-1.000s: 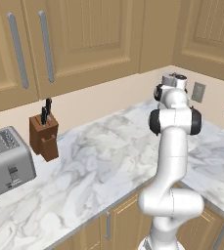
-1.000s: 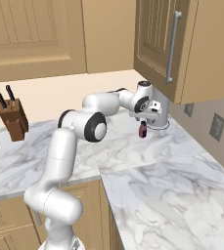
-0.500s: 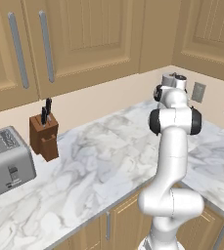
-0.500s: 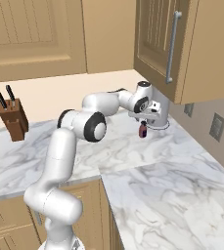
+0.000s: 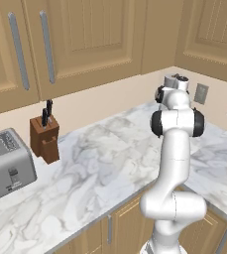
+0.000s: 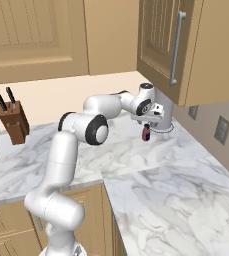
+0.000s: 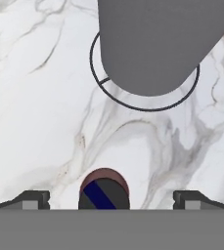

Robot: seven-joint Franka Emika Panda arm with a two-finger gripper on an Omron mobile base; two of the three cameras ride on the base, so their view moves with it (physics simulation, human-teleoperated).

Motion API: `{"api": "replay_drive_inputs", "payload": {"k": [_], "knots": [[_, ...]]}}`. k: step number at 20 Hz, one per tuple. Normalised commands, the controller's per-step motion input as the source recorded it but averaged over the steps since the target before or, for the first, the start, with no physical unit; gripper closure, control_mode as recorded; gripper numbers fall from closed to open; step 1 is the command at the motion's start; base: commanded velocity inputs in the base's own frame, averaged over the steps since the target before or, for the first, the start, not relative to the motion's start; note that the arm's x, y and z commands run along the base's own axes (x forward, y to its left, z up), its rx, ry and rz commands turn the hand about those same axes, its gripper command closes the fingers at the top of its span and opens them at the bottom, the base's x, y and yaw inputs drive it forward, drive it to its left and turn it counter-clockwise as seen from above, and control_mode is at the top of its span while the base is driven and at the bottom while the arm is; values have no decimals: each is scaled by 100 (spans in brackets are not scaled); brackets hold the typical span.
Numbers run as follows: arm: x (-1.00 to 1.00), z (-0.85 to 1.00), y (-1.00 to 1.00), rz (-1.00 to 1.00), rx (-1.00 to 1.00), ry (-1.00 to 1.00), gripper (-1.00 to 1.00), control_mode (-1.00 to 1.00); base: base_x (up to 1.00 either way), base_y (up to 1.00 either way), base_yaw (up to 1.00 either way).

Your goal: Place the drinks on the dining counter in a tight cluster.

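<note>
Because the arm reaches far toward the corner of the marble counter (image 6: 151,200), the hand (image 6: 147,131) sits right of centre in the right base view, poised directly over the small reddish bottle (image 6: 146,134) with the dark cap. Seen along the hand in the hand view, that bottle's cap (image 7: 103,192) lies at bottom centre, between the two finger tips (image 7: 33,200), which stand far apart on either side without touching it. So the hand is released and grasping nothing; it looks lined up to drop around the bottle, which stands upright on the counter.

Just beyond the bottle, at the top of the hand view, rises a broad grey cylinder (image 7: 157,44) with a dark ring at its foot; what it is I cannot tell. It stands close enough that a descent should keep clear of it.

Far left in the right base view sit a knife block (image 6: 13,122) and, in the left base view, a toaster (image 5: 6,168).
</note>
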Motion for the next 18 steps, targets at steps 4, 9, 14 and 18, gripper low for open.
{"api": "replay_drive_inputs", "payload": {"k": [4, 9, 14, 18], "knots": [[0, -12, 0, 0, 0, 0, -100, -100, 0, 0, 0], [0, -18, 0, 0, 0, 0, -100, -100, 0, 0, 0], [0, -20, 0, 0, 0, 0, -100, -100, 0, 0, 0], [0, -20, 0, 0, 0, 0, -100, -100, 0, 0, 0]]}}
